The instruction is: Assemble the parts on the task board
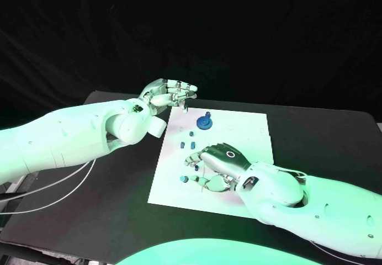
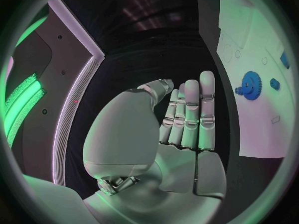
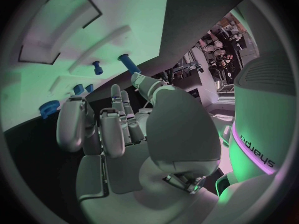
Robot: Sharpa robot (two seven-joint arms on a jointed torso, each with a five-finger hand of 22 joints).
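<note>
The white task board point(image 1: 243, 128) lies in the middle of the black table. A blue gear point(image 1: 205, 121) stands on its far part, also seen as the gear point(image 2: 250, 85). Small blue parts point(image 1: 182, 144) lie nearer, and a blue peg point(image 1: 184, 179) is at the near left. My left hand point(image 1: 169, 94) hangs above the board's far left corner; its fingers point(image 2: 190, 114) are straight, side by side, holding nothing. My right hand point(image 1: 219, 165) hovers palm down over the board's near half, fingers point(image 3: 109, 127) spread and bare. Its thumb tip is close beside a blue peg point(image 3: 127, 63).
Black table point(image 1: 318, 132) stretches to the right of the board and along its left side point(image 1: 119, 182). White cables point(image 1: 48, 193) trail under my left arm. The board has shallow recesses point(image 3: 59, 27) and small holes on its far side.
</note>
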